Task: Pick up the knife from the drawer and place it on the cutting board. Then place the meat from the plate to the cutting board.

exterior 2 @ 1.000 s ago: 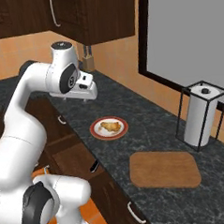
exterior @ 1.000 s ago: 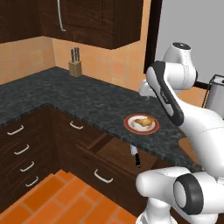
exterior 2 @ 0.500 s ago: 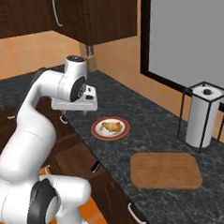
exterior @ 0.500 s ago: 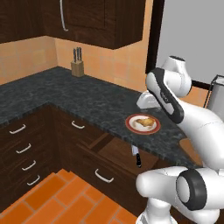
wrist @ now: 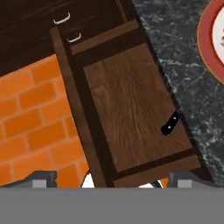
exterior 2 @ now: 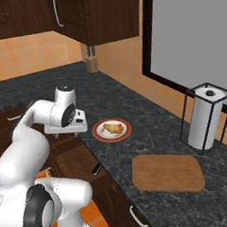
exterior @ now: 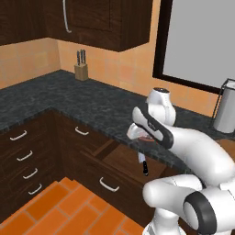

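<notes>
The dark-brown drawer (wrist: 131,100) stands pulled out under the counter edge, also seen from the side as the drawer (exterior: 120,158). The knife (wrist: 170,124) lies at its counter-side edge; its black handle shows and the blade runs under the countertop. The same knife (exterior: 143,164) and knife (exterior 2: 96,169) show in both base views. My gripper (wrist: 111,178) hangs above the drawer, open, its tips wide apart with nothing between them; its hand is the gripper (exterior 2: 64,130). The meat (exterior 2: 112,129) sits on the red-rimmed plate (exterior 2: 98,135). The cutting board (exterior 2: 167,172) lies bare to the plate's right.
A paper towel roll in a wire holder (exterior 2: 204,119) stands behind the board. A knife block (exterior 2: 91,64) sits far back on the counter. Narrower drawers with silver handles (wrist: 61,19) flank the open drawer, and orange tile floor (wrist: 30,113) lies below.
The hand has swung down from above the counter and away from the plate, and now hangs over the open drawer. The fingers stayed open.
</notes>
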Controlling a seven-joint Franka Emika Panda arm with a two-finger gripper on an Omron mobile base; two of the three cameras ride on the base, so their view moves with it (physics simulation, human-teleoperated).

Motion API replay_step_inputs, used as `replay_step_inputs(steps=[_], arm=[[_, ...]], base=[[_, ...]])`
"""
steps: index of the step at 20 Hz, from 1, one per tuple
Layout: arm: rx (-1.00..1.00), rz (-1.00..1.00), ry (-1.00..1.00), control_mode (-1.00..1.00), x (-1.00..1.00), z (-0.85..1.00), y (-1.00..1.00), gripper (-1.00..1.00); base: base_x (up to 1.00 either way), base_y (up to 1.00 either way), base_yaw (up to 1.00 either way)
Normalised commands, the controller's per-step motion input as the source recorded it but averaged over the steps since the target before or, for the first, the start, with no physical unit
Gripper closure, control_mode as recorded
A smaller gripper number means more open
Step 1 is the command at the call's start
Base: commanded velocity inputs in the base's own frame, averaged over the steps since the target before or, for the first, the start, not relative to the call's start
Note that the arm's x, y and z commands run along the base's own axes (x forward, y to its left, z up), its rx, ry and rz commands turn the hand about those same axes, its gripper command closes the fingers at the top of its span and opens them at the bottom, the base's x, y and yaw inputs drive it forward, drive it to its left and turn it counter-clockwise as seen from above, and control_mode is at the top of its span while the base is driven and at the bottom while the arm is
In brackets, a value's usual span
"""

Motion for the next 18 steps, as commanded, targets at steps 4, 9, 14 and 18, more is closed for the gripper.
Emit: replay_step_inputs(steps=[4, 9, 14, 18], arm=[[-0.05, 0.0, 0.1, -1.0, 0.15, -0.99, 0.18, -1.0], [-0.01, 0.0, 0.13, -1.0, 0.08, -0.97, 0.06, -1.0], [0.0, 0.0, 0.12, -1.0, 0.06, -0.94, 0.2, -1.0], [0.0, 0.0, 0.06, -1.0, 0.1, -0.69, 0.17, -1.0]], base=[[0.0, 0.0, 0.0], [0.0, 0.0, 0.0], [0.0, 0.0, 0.0], [0.0, 0.0, 0.0]])
